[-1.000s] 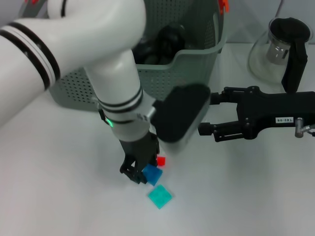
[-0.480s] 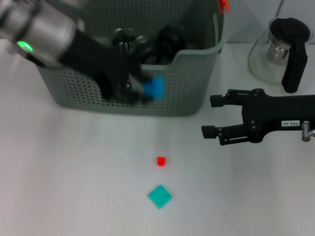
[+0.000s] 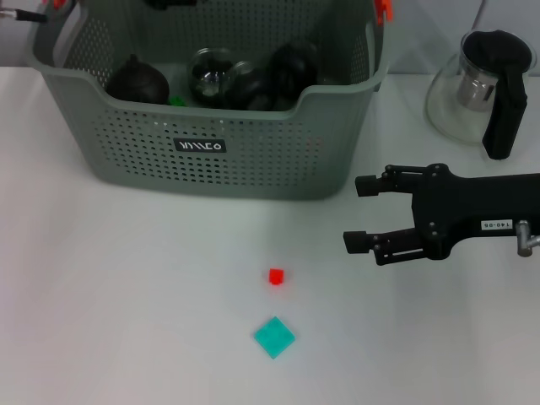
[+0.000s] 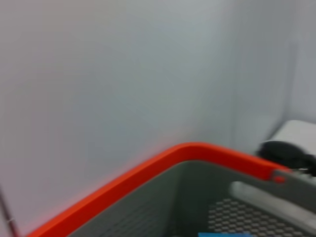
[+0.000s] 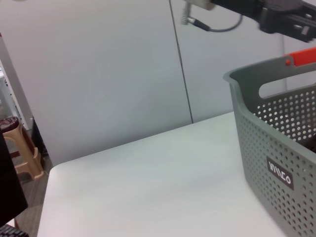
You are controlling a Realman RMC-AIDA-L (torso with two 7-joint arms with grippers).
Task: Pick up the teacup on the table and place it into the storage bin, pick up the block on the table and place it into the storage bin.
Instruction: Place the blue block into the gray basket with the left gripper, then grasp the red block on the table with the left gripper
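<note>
the storage bin (image 3: pixel 253 160) stands at the far side of the white bench (image 3: pixel 126 321), dark round things inside it. the right hand (image 3: pixel 363 213) hovers just beside the bin's near right corner, fingers parted and holding nothing. a small red block (image 3: pixel 276 276) and a teal block (image 3: pixel 274 337) lie on the bench nearer (well apart from the hand). the left hand: cannot tell.
</note>
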